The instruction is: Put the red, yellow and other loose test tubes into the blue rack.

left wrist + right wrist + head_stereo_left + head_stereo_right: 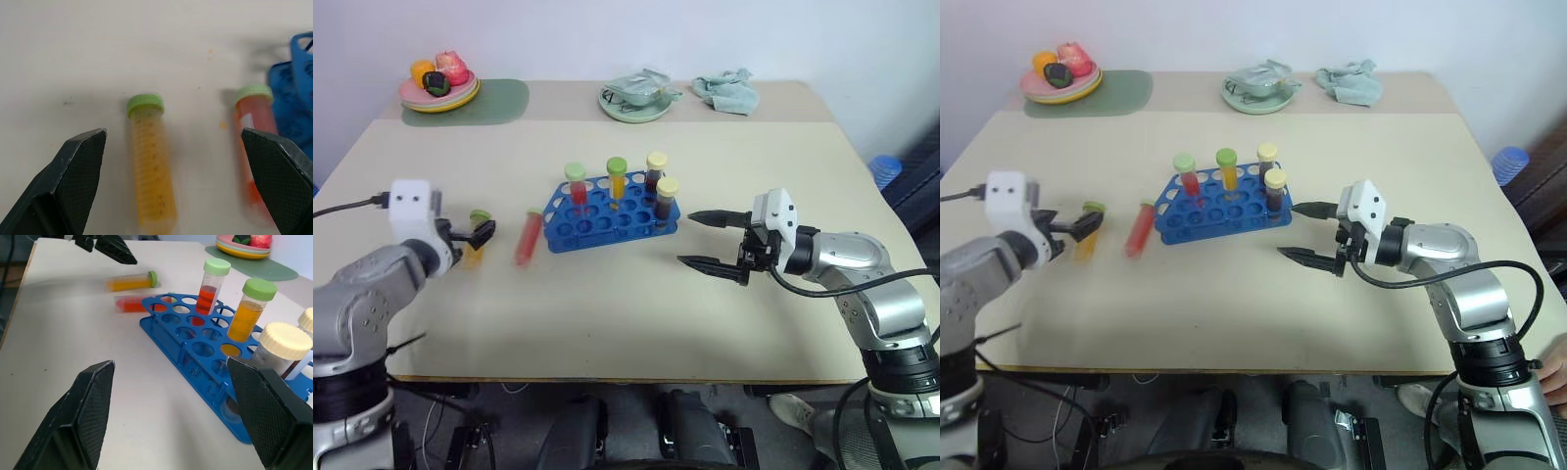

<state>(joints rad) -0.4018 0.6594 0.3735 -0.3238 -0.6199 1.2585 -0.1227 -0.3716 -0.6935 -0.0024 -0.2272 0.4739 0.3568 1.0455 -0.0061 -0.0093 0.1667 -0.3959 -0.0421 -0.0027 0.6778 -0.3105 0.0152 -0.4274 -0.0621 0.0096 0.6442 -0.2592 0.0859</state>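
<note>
at the centre of the frame the bright blue plastic rack with round holes (612,217) stands on the pale beige worktop (607,323), and four capped tubes are upright in it: a red one and a yellow-orange one with green caps, and two dark ones with pale yellow caps. two tubes are loose, lying on the worktop left of the rack: a clear tube of red liquid with a green cap (528,238) just beside the rack's left end, and a clear tube of yellow-orange liquid with a green cap (150,161) further left.

the left claw (476,235) is at the yellow-orange tube, its fingers (73,176) wide apart and empty, one on either side of the tube with the red tube near the other finger. the right claw (715,241), right of the rack, is also spread and holds nothing.

to do this pick well, i'd say the left claw should centre on the yellow-orange tube alone, come down across its body rather than the cap, and close without nudging the red one. a round tube will likely roll if touched off-centre.
</note>
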